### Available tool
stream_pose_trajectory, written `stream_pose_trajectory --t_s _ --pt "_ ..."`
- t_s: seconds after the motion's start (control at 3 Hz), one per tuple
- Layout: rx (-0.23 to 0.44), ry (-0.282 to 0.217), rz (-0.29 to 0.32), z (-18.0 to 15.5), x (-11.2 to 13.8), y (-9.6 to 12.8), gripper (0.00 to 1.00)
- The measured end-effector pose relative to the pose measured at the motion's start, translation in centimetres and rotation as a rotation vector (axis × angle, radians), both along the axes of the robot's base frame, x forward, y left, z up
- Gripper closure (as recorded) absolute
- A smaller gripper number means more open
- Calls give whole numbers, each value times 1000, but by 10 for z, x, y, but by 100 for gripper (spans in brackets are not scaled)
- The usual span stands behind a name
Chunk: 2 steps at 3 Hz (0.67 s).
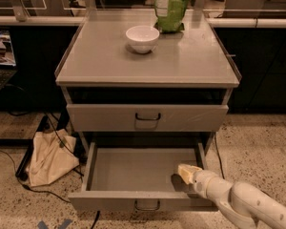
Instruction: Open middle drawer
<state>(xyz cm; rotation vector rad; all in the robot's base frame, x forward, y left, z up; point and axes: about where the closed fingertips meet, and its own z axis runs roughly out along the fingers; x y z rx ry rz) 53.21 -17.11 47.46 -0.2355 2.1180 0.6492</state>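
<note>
The middle drawer (pixel 143 174) is a grey metal drawer that stands pulled far out of the cabinet, its inside bare. Its front (pixel 109 200) faces me at the bottom edge of the view, with a small dark loop handle (pixel 147 205). My gripper (pixel 187 172) is at the end of the white arm (pixel 243 204), which comes in from the lower right. It is lifting above the right front part of the drawer. Above it a closed grey drawer (pixel 100 117) has its own loop handle (pixel 148 117).
The grey cabinet top (pixel 109 61) holds a white bowl (pixel 142 38) and a green bag (pixel 171 6) at the back. A beige cloth bag (pixel 47 159) and black cables (pixel 28 185) lie on the speckled floor to the left of the cabinet.
</note>
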Motion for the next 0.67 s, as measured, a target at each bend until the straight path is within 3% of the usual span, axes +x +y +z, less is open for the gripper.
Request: stream_pose_trajectory --t_s 0.33,0.67 --pt "7 -152 -53 65 -9 -12 84" --pt "36 -214 -100 103 -11 -25 53"
